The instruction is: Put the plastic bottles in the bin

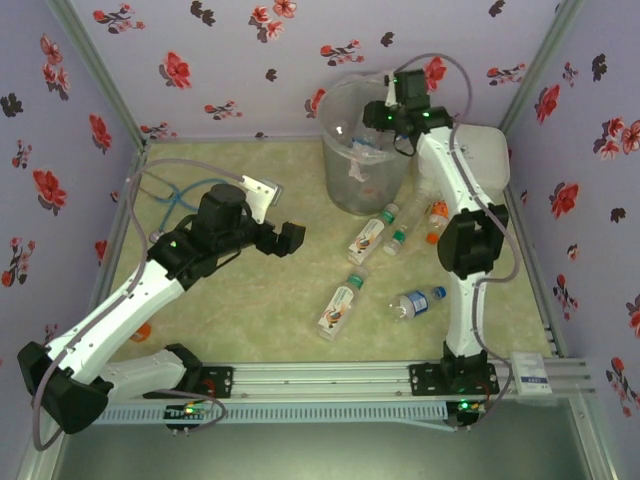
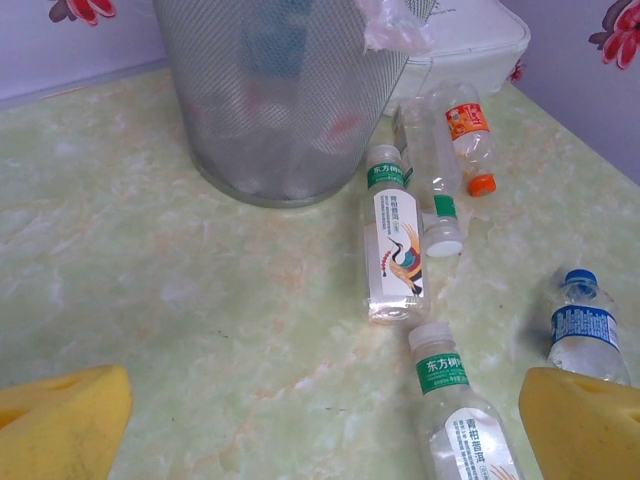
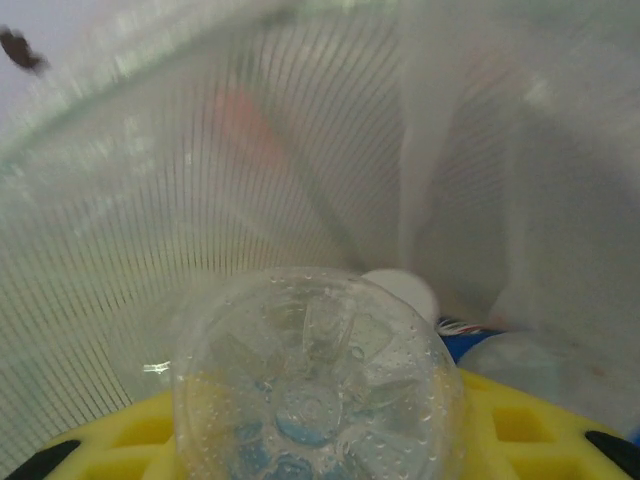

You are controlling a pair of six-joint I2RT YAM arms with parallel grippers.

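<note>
Setting: green-marbled tabletop (image 1: 250, 300), floral walls, two arms at near edge.
Bin (image 1: 345, 175): upright at far centre of tabletop, translucent grey w/ clear bag liner. Blurred bottle shapes inside, seen through the wall in left wrist view.
Right end effector (image 1: 402, 112): at bin's far-right rim, aimed down into it. Closed on a clear bottle (image 3: 310, 385), base toward wrist cam, clamped betw. yellow pads (image 3: 530, 425). Ribbed bin wall & liner just beyond.
Left end effector (image 1: 286, 240): jaws wide apart, empty, high over tabletop, left of the loose bottles & facing them.
Loose bottles: five on their sides, front-right of bin.
- bird-label bottle (image 2: 394, 245), near bin's foot
- white-cap bottle (image 2: 432, 185), just beside it
- orange-cap bottle (image 2: 466, 130), a bit farther right
- blue-label bottle (image 2: 582, 325), well apart to the right
- nearest bottle (image 2: 460, 425), well below and beyond the left fingertips
White box (image 2: 470, 45): right of bin, not part of the job.
Step in hand: drop-off, by the look of it. Held bottle at release spot over bin.
Progress: prob. about midway. Some in bin, five out in view.
Next move: open right jaws w/ bottle fully inside rim, to avoid a bounce off the edge or a liner snag. Left arm free for nearest bottle: lower, span the body, not the cap.
</note>
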